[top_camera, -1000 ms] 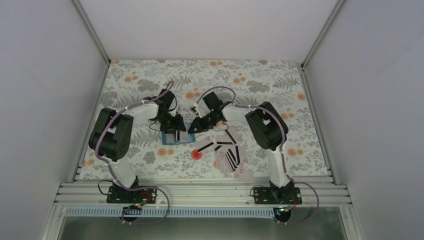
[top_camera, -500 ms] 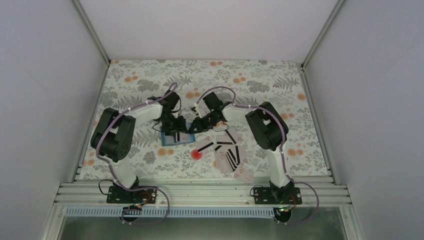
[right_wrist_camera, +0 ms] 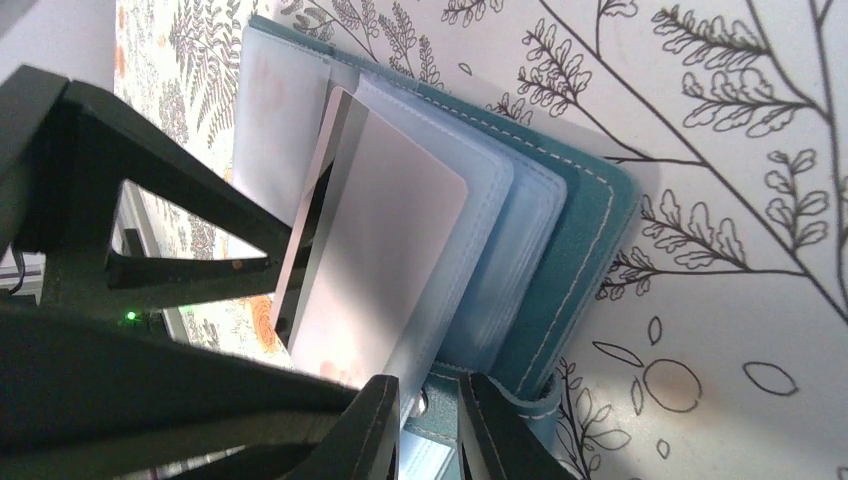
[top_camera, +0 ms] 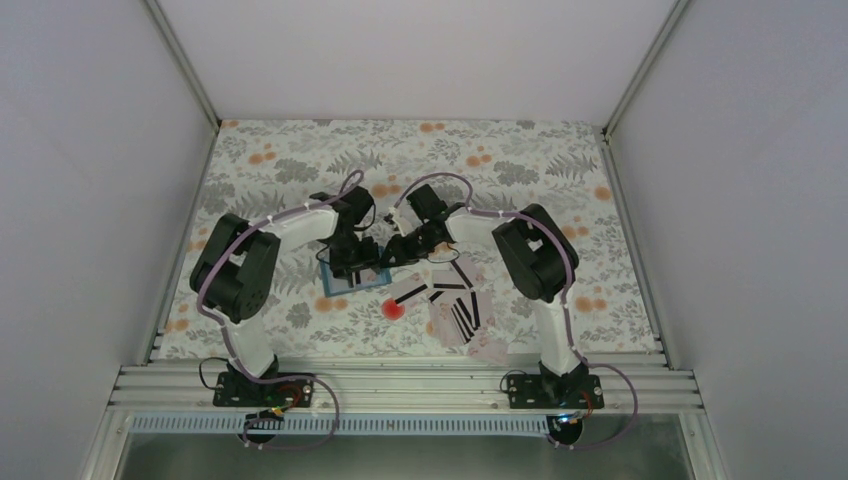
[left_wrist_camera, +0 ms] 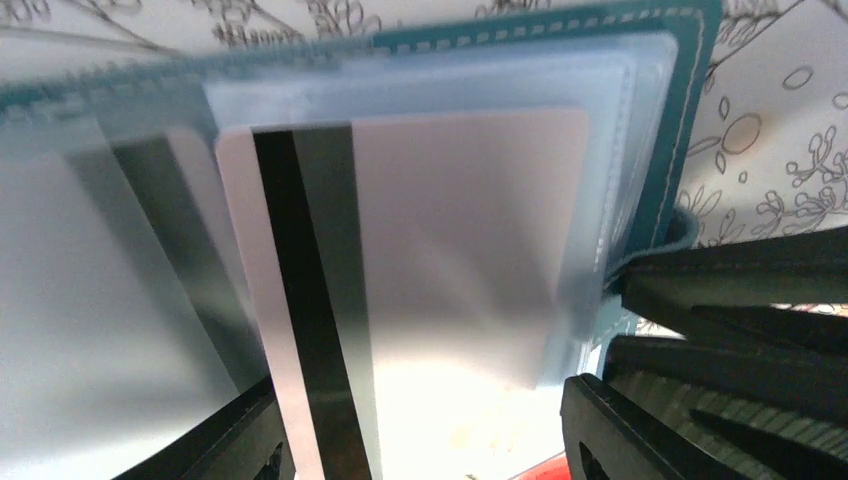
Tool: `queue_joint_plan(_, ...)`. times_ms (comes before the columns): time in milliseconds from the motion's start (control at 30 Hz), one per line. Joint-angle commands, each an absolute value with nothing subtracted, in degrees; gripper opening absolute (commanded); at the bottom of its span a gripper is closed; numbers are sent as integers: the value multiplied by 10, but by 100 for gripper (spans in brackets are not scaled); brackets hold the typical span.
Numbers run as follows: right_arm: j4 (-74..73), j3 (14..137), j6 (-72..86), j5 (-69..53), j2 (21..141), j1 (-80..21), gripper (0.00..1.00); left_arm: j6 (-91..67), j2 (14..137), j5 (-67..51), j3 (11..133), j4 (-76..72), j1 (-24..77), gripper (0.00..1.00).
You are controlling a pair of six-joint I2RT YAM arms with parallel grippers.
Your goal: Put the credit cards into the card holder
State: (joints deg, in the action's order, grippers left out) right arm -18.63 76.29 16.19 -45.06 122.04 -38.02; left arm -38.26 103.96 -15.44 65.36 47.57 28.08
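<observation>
While my right gripper (right_wrist_camera: 428, 392) is pinched tight on the closing tab (left_wrist_camera: 685, 228) of the blue wallet (right_wrist_camera: 575, 230), my left gripper (left_wrist_camera: 420, 405) is open around a pale card (left_wrist_camera: 450, 230) with a black stripe, one finger on each side of its near end. The card's far end sits partly under a clear sleeve (left_wrist_camera: 612, 150) of the wallet. Its near end sticks out toward my left hand and tilts up off the pages. The wallet lies open on the flowered table (top_camera: 290, 160), right beneath and just ahead of my left fingers, between my two arms, with its tab side toward my right hand. The other cards (top_camera: 457, 303) lie fanned in a heap just to the right of the wallet, nearer my right arm's base. A round red spot (top_camera: 393, 309) sits beside them.
</observation>
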Motion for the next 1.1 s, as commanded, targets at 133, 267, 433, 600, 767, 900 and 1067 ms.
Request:
queue_joint_plan(133, -201, 743, 148, -434, 1191, -387, 17, -433, 1051, -163, 693, 481, 299, 78)
queue_joint_plan(267, -203, 742, 148, -432, 1181, -382, 17, -433, 1062, -157, 713, 482, 304, 80)
queue_joint_plan(433, -203, 740, 148, -432, 1174, -379, 17, -426, 1087, -159, 729, 477, 319, 80)
queue_joint_plan(600, -196, 733, 153, -438, 1170, -378, 17, -416, 1100, -161, 746, 465, 333, 78)
queue_joint_plan(767, -197, 729, 152, -445, 1157, -364, 17, -413, 1076, -161, 728, 436, 340, 73)
queue_joint_plan(900, -203, 729, 150, -446, 1145, -354, 17, -409, 1059, -150, 716, 423, 341, 63)
queue_joint_plan(1067, -202, 725, 154, -456, 1143, -353, 17, -396, 1068, -140, 741, 431, 351, 59)
